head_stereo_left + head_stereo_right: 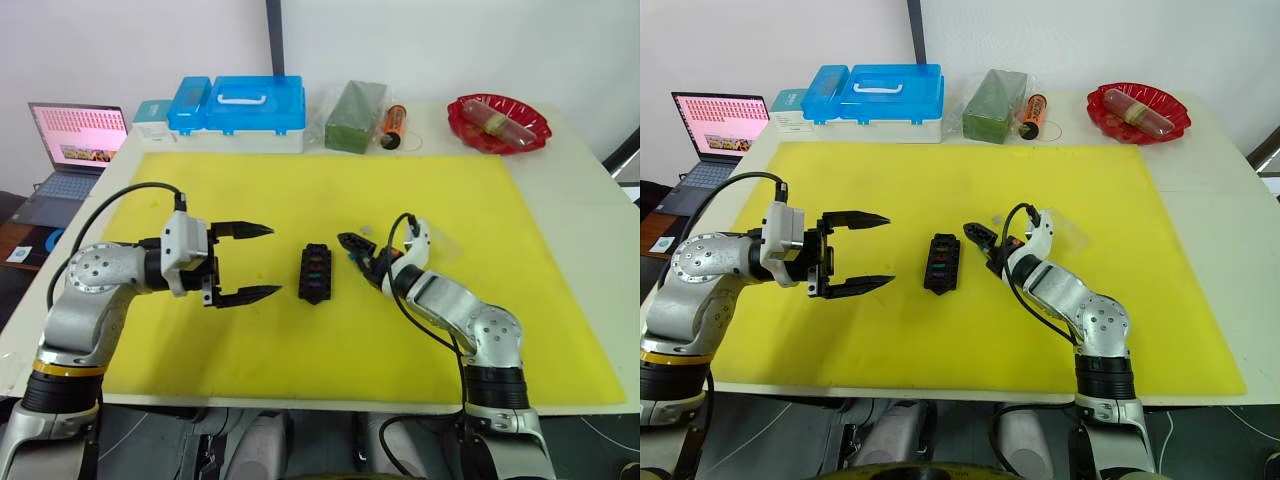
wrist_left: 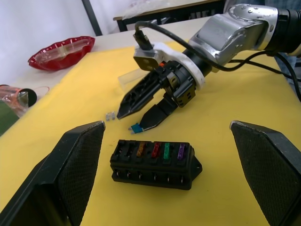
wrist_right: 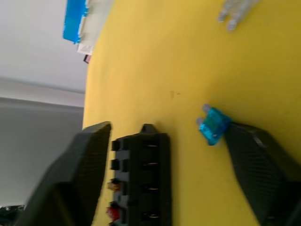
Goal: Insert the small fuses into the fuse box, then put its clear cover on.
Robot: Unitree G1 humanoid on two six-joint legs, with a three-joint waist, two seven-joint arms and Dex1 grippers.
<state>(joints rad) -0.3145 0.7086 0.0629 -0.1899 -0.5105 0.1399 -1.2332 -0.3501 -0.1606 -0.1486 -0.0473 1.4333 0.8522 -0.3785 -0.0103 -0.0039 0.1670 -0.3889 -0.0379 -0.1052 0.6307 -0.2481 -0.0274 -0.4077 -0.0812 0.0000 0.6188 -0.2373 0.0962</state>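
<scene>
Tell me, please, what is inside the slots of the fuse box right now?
In the fuse box, four fuses show in a row: orange, red, green and purple. At least one end slot looks unfilled. Their prongs are hidden inside the block.

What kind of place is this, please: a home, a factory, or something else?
Probably a lab or office test room, not a factory. A plain table carries a yellow mat, an open laptop stands to one side, and a blue-lidded storage case sits by the wall.
</scene>
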